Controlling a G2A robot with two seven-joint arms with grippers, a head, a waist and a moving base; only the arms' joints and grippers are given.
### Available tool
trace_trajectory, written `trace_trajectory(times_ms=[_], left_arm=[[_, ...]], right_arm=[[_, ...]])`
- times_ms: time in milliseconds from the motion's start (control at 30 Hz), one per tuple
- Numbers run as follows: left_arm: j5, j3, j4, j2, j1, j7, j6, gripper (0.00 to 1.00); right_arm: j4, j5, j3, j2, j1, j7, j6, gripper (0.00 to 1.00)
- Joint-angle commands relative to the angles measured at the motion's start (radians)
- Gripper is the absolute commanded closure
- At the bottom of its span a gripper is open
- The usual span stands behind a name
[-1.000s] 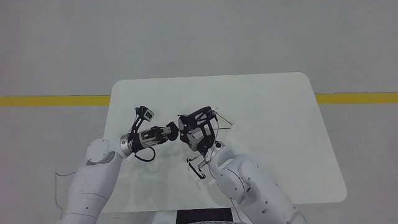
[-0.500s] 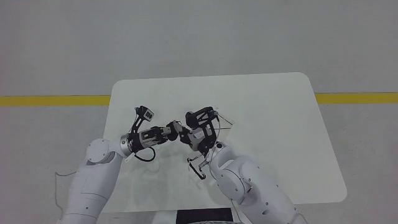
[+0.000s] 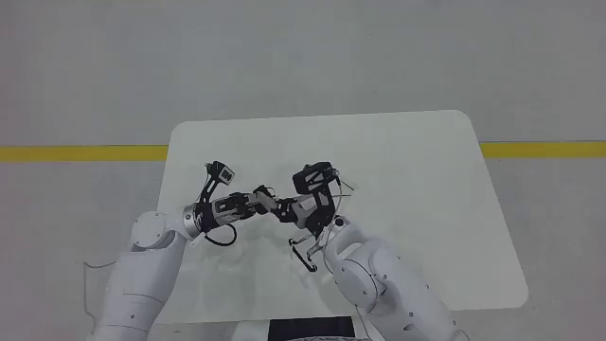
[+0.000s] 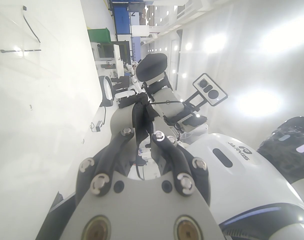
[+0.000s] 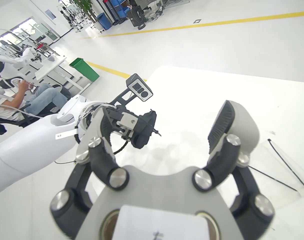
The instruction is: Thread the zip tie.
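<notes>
My left gripper (image 4: 141,104) is shut on a black zip tie (image 4: 164,102), whose thin tail sticks out sideways past the fingertips while the rest hangs back between the fingers. In the top view it (image 3: 262,197) sits left of centre on the white table (image 3: 426,152). My right gripper (image 5: 164,111) stands open with nothing between its ribbed pads (image 5: 220,121). It faces the left gripper (image 5: 142,128) from a short gap, and the zip tie's tip (image 5: 156,131) points toward it. In the top view the right gripper (image 3: 287,210) is just right of the left one.
Spare black zip ties (image 5: 284,166) lie in a clear shallow tray (image 4: 22,58) on the table, beside my right arm. A black looped part on my right arm shows near the table's front edge in the top view. Bare table stretches to the right and back.
The two grippers were pressed together a second ago. The right gripper has since drawn back to the right, leaving a gap, while the left gripper keeps its place with the zip tie.
</notes>
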Motion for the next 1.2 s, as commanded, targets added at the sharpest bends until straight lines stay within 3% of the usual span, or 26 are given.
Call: trace_trajectory(times_ms=[0,167,300,1167], left_arm=[[0.0,0.0,0.0,0.0,0.0,0.0,0.0,1.0],[0.0,0.0,0.0,0.0,0.0,0.0,0.0,1.0],[0.0,0.0,0.0,0.0,0.0,0.0,0.0,1.0],[0.0,0.0,0.0,0.0,0.0,0.0,0.0,1.0]], right_arm=[[0.001,0.0,-0.001,0.0,-0.001,0.0,-0.002,0.68],[0.001,-0.004,-0.004,0.0,-0.001,0.001,-0.009,0.8],[-0.001,-0.01,-0.004,0.0,0.0,0.0,-0.013,1.0],[0.009,-0.027,-0.015,-0.001,0.001,0.007,-0.022,1.0]])
